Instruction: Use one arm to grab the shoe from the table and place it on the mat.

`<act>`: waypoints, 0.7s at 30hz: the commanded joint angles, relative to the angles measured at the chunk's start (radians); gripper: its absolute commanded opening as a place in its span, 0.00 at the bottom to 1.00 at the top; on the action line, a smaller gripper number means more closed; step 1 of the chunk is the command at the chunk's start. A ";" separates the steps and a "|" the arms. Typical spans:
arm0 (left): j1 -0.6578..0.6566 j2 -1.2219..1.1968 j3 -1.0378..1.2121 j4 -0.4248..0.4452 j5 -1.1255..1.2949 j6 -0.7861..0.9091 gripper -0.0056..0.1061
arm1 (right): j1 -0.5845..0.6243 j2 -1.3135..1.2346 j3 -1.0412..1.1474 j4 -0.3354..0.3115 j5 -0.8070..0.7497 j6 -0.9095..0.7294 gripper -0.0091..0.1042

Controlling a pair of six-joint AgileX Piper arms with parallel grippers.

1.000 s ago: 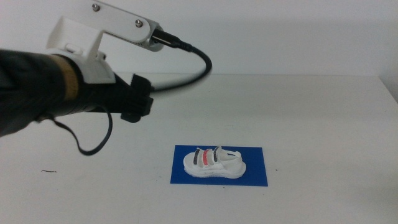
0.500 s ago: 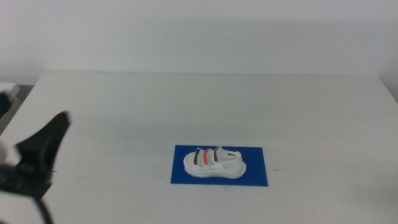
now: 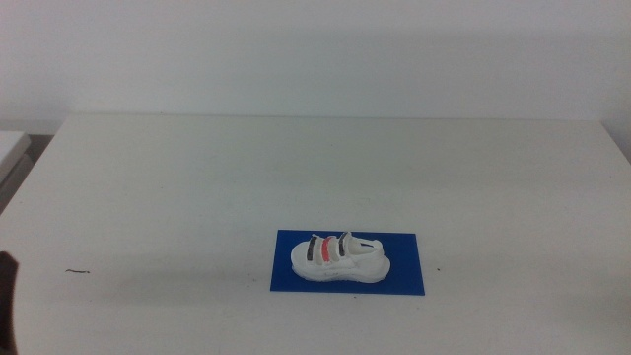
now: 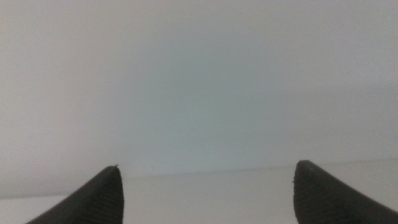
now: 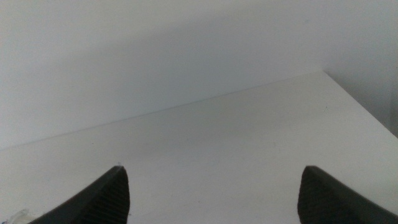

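The small white shoe (image 3: 339,258) with black and red straps lies on the deep blue mat (image 3: 404,264) on the white table (image 3: 296,168), front centre in the middle view. The left arm is nearly out of that view; only a dark sliver (image 3: 8,296) shows at the lower left edge. My left gripper (image 4: 208,180) is open and empty, facing the wall and the table's far edge. My right gripper (image 5: 211,186) is open and empty over bare table, out of the middle view. The right wrist view shows a bit of the shoe at its lower left corner; neither wrist view shows the mat.
A small dark mark (image 3: 77,271) lies on the table at the left. The table's far edge meets a plain white wall. The right wrist view shows a table corner (image 5: 323,72).
The left arm has pulled back from above the table's left side down and out to the lower left edge. The shoe and mat have not moved.
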 commanded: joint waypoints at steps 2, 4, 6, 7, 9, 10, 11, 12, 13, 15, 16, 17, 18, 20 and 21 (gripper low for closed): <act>0.013 -0.045 0.007 -0.014 0.062 0.006 0.89 | 0.002 -0.005 0.002 -0.007 -0.009 -0.004 0.78; 0.013 -0.045 0.007 -0.014 0.077 0.006 0.89 | 0.002 -0.005 0.002 -0.007 -0.009 -0.004 0.78; 0.013 -0.045 0.007 -0.014 0.077 0.006 0.89 | 0.002 -0.005 0.002 -0.007 -0.009 -0.004 0.78; 0.013 -0.045 0.007 -0.014 0.077 0.006 0.89 | 0.002 -0.005 0.002 -0.007 -0.009 -0.004 0.78; 0.013 -0.045 0.007 -0.018 0.077 0.006 0.89 | 0.002 -0.005 0.002 -0.007 -0.009 -0.004 0.78; 0.013 -0.045 0.007 -0.031 0.094 0.006 0.89 | 0.002 -0.005 0.002 -0.007 -0.009 -0.004 0.78; 0.013 -0.045 0.007 -0.049 0.112 0.006 0.89 | 0.002 -0.005 0.002 -0.007 -0.009 -0.004 0.78; 0.013 -0.045 0.007 -0.067 0.129 0.006 0.89 | 0.002 -0.005 0.002 -0.007 -0.009 -0.004 0.78; 0.013 -0.045 0.007 -0.085 0.150 0.006 0.89 | 0.002 -0.005 0.002 -0.007 -0.009 -0.004 0.78; 0.013 -0.045 0.007 -0.101 0.181 0.006 0.89 | 0.002 -0.005 0.002 -0.007 -0.009 -0.004 0.78; 0.013 -0.045 0.007 -0.101 0.186 0.006 0.89 | 0.002 -0.005 0.002 -0.007 -0.009 -0.004 0.78; 0.013 -0.045 0.007 -0.101 0.186 0.006 0.89 | 0.002 -0.005 0.002 -0.007 -0.009 -0.004 0.78; 0.013 -0.045 0.007 -0.101 0.186 0.006 0.89 | 0.002 -0.005 0.002 -0.007 -0.009 -0.004 0.78; 0.013 -0.045 0.007 -0.101 0.186 0.006 0.89 | 0.002 -0.005 0.002 -0.007 -0.009 -0.004 0.78; 0.013 -0.045 0.007 -0.101 0.186 0.006 0.89 | 0.002 -0.005 0.002 -0.007 -0.009 -0.004 0.78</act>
